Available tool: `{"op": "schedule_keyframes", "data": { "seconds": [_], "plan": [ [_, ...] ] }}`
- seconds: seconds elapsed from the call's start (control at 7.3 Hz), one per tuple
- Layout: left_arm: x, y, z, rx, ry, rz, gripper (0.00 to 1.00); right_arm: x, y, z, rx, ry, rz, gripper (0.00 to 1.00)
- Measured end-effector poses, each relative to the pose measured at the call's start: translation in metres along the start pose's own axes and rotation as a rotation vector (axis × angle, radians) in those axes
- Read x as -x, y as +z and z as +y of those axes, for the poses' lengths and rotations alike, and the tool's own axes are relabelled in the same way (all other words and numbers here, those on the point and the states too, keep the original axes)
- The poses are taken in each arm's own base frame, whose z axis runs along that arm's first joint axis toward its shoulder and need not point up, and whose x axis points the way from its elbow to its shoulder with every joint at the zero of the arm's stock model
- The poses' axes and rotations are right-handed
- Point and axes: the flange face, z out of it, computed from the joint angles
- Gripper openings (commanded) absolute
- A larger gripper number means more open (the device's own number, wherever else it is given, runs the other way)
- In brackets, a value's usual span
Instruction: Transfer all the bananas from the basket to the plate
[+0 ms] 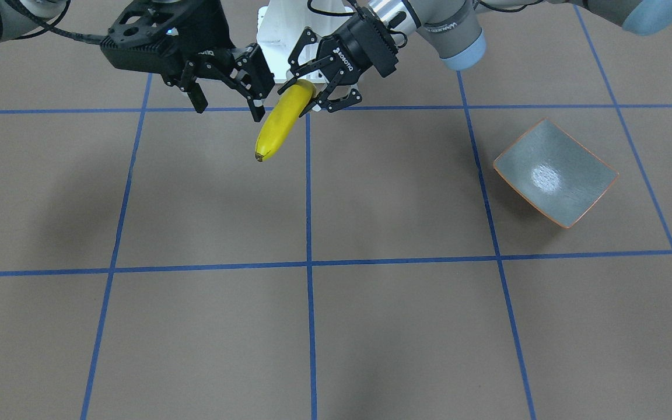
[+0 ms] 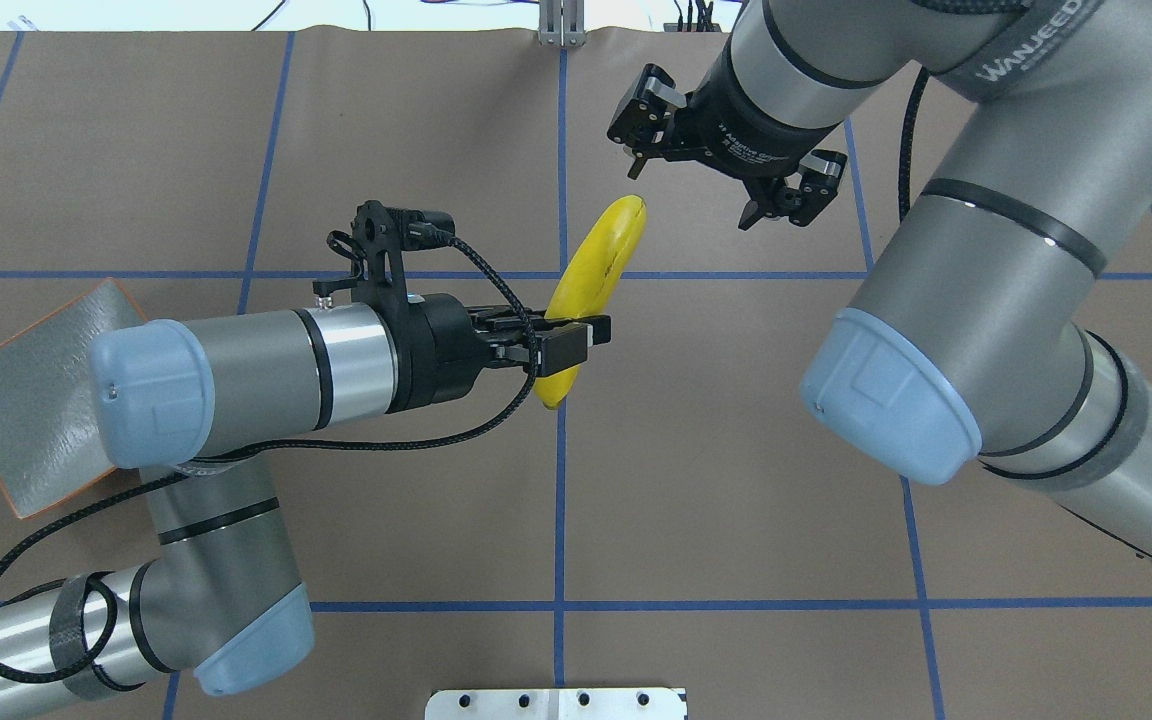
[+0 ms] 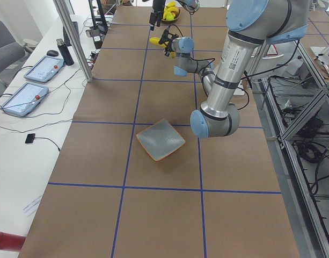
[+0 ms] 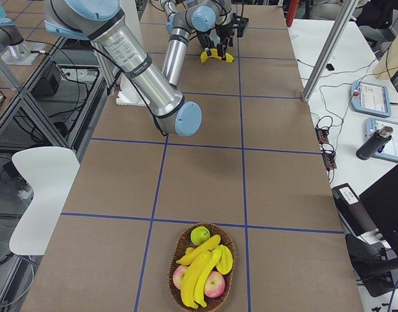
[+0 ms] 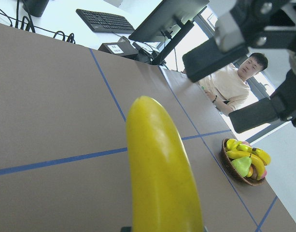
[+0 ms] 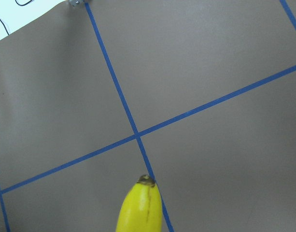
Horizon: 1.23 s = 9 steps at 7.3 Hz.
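One yellow banana point(image 1: 280, 119) hangs in the air above the table, held at one end by my left gripper point(image 1: 311, 95), which is shut on it point(image 2: 571, 345). The banana point(image 2: 601, 250) points toward my right gripper point(image 2: 691, 205), which is open and empty, its fingers apart just beyond the banana's free end point(image 1: 228, 108). The grey-green plate point(image 1: 555, 172) with the orange rim lies empty on my left point(image 2: 26, 400). The other bananas point(image 4: 202, 270) lie in the wicker basket point(image 4: 174, 286) at the table's right end.
The basket also holds apples and a green pear point(image 4: 199, 235). The white robot base point(image 1: 280, 35) stands behind the grippers. A person point(image 5: 242, 79) sits past the table's right end. Tablets and cables point(image 3: 33, 80) lie on the side desk.
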Motion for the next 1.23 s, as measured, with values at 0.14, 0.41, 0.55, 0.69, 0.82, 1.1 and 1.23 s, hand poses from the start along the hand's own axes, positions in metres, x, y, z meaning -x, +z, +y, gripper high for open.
{"op": "schedule_keyframes", "data": {
  "seconds": [0.14,0.41,0.55,0.69,0.82,1.1,1.23],
  "plan": [
    [0.002,-0.001,0.001,0.002,-0.001,-0.003,0.0,-0.007,0.002,-0.006,-0.005,-0.021,0.01,1.0],
    [-0.001,-0.002,0.001,0.002,-0.005,0.003,0.0,-0.013,0.005,-0.011,-0.009,-0.043,0.019,1.0],
    [-0.005,-0.007,-0.001,-0.003,-0.007,0.013,0.0,-0.016,0.006,-0.013,-0.01,-0.053,0.025,1.0],
    [-0.011,-0.012,-0.004,-0.008,-0.007,0.024,0.0,-0.021,0.009,-0.015,-0.009,-0.072,0.032,1.0],
    [-0.018,-0.018,-0.007,-0.015,-0.006,0.039,0.0,-0.026,0.012,-0.019,-0.007,-0.092,0.04,1.0],
    [-0.025,-0.027,-0.011,-0.021,-0.004,0.055,0.0,-0.043,0.011,-0.037,-0.004,-0.108,0.052,1.0],
    [-0.022,-0.03,-0.011,-0.02,-0.001,0.051,0.0,-0.054,0.008,-0.05,-0.005,-0.121,0.058,1.0]
  ]
}}
